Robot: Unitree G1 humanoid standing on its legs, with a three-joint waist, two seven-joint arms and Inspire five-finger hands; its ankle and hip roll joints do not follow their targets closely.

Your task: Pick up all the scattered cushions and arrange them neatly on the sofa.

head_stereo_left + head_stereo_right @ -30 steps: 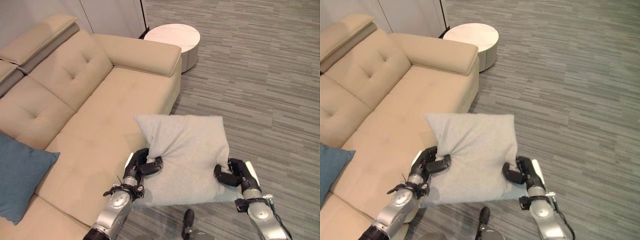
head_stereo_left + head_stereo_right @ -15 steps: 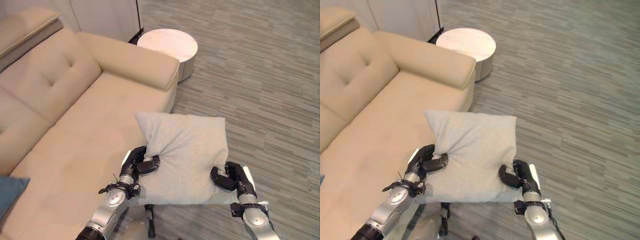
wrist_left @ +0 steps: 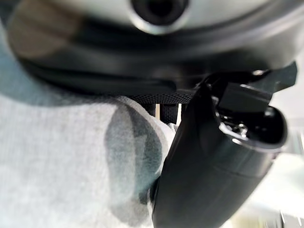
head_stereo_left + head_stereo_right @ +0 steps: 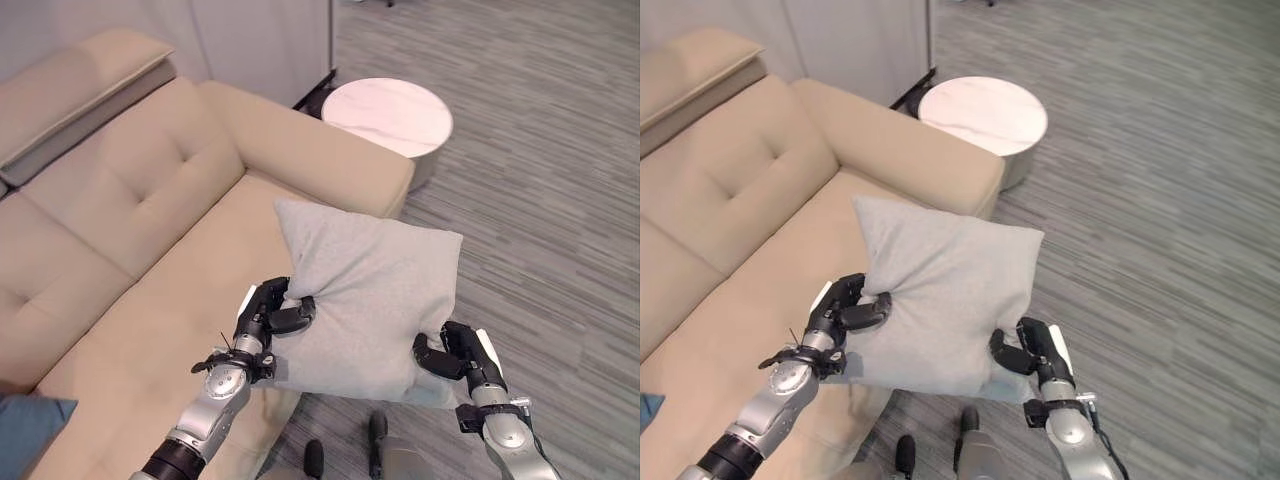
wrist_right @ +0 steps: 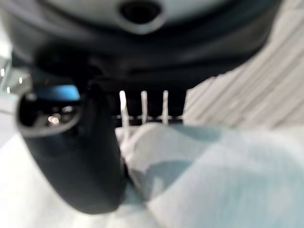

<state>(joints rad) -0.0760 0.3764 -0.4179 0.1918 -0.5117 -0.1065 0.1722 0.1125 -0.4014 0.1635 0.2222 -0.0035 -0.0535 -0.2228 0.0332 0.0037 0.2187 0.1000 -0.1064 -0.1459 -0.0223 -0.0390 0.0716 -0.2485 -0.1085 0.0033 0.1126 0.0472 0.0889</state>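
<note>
I am holding the grey cushion [image 4: 365,300] up in the air with both hands, my left hand [image 4: 270,318] pinching its left edge and my right hand [image 4: 452,354] clamped on its lower right corner, fingers and thumb curled into the fabric on each side. The cushion hangs over the front edge of the sofa [image 4: 150,240], partly above the seat and partly above the floor [image 4: 540,200], so it is not yet set down. A blue cushion [image 4: 25,430] lies at the near end of the seat, though I see only a corner of it and cannot judge how neatly it sits. So I reckon one cushion is in hand and the placing is left to do. The seat in front of the backrest is bare and wide, giving plenty of room to carry the cushion across. The armrest [image 4: 320,145] lies just beyond the cushion's far edge, and the round side table [image 4: 385,112] stands behind that, well clear of my path.
</note>
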